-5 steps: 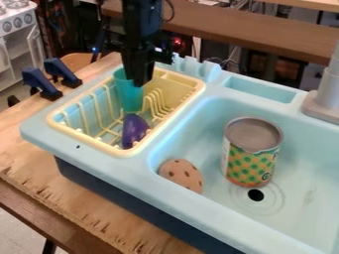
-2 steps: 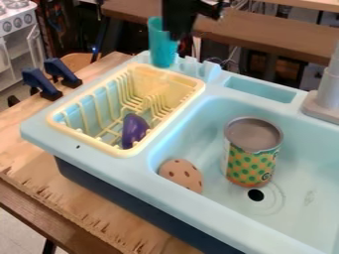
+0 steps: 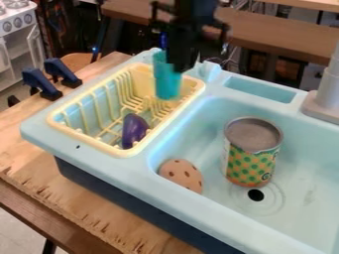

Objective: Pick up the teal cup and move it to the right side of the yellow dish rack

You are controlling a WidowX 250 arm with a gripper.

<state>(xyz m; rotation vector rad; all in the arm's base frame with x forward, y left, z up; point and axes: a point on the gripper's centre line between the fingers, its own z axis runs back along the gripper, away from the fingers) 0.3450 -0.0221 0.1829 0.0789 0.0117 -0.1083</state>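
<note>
Wooden table (image 3: 33, 163) bears a blue sink (image 3: 198, 218); over the far end of the yellow rack (image 3: 109, 149), the gripper (image 3: 173, 67) is closed on a teal cup (image 3: 167, 83) up high, likely so its base hangs free.

We are looking past a plywood worktop (image 3: 63, 191) at a white toy stove (image 3: 17, 21) standing upper left and a long brown tabletop (image 3: 285, 37) stretching across the back. Pale floor (image 3: 20, 228) is showing at the lower left.
</note>
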